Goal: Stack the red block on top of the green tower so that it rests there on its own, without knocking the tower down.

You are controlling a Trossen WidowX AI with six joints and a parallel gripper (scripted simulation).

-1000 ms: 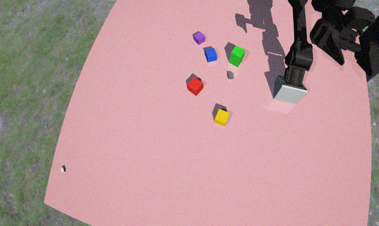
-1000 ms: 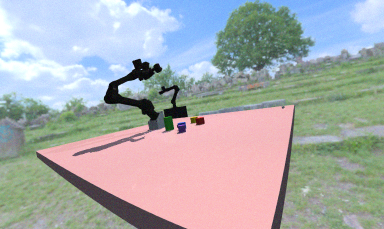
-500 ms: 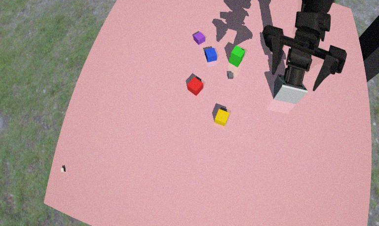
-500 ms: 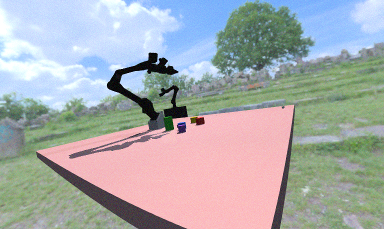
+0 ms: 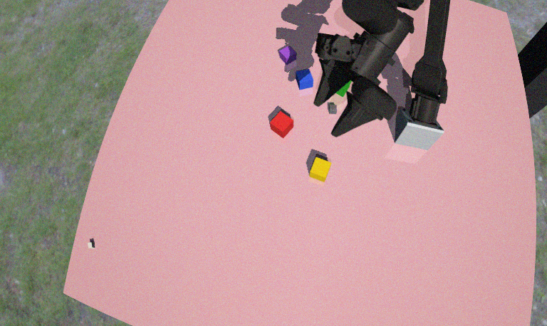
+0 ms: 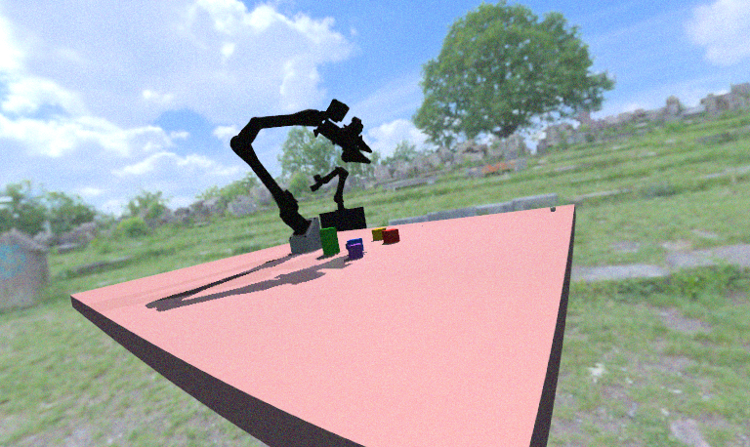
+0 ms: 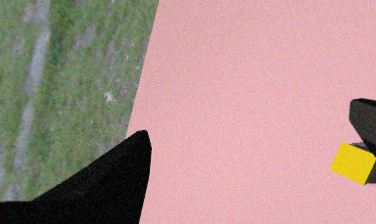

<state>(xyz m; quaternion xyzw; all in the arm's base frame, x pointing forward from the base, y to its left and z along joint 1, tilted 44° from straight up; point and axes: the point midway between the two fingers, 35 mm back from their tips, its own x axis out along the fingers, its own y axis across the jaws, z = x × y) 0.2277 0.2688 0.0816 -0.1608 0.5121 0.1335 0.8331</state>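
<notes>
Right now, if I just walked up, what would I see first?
A big black arm stands at the far side of a pink table, with its open, empty tool up in the air above the green tower. Little blocks sit near it: red, yellow, blue and purple. Behind it all rises a large tree on a grassy slope.

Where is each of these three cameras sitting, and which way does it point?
Top: high overhead, looking down on the pink table; shows the arm and its open gripper above the green tower.
Exterior: low beyond the table's far corner, looking back toward the arm's base.
Wrist: on the arm's hand, looking down past both fingers.
Shared: the yellow block appears in all three.
</notes>
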